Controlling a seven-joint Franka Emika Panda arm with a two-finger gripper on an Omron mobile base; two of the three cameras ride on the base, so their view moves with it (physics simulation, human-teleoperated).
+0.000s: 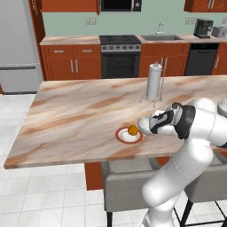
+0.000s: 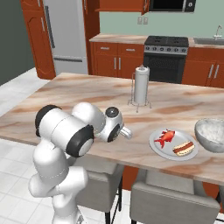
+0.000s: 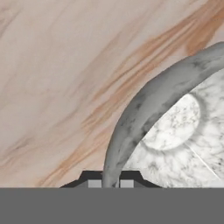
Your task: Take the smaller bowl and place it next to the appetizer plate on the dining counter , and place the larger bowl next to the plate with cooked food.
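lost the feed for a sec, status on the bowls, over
Gripper shut on smaller bowl rim, over dining counter. Larger bowl beside plate with cooked food. Appetizer plate close by. Paper towel holder stands clear.

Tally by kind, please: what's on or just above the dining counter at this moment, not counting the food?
Bowls: 2, the smaller bowl and the larger bowl
Plates: 2, the appetizer plate and the plate with cooked food
Paper towel roll on its stand: 1
Total: 5
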